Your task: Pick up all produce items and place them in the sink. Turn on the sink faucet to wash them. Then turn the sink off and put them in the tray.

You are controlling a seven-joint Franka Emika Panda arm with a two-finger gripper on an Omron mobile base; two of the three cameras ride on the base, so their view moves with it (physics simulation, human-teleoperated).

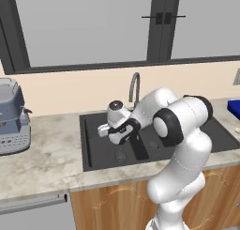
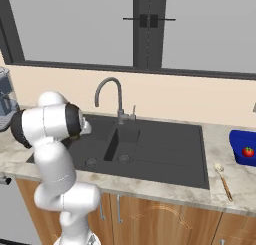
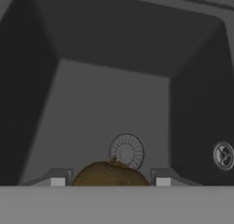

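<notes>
The black double-basin sink is set into the pale stone desk. Both basins lie bare, each with a round drain in its floor. In the hand view the tool hangs over one basin, clenched on the brown produce item, which sits between its two fingertips just short of that drain. The red produce item with a green top lies in a blue tray on the desk to the right of the sink. A wooden spoon lies near that tray. The grey gooseneck faucet rises behind the sink, and a grey coffee machine stands on the desk to the left.
</notes>
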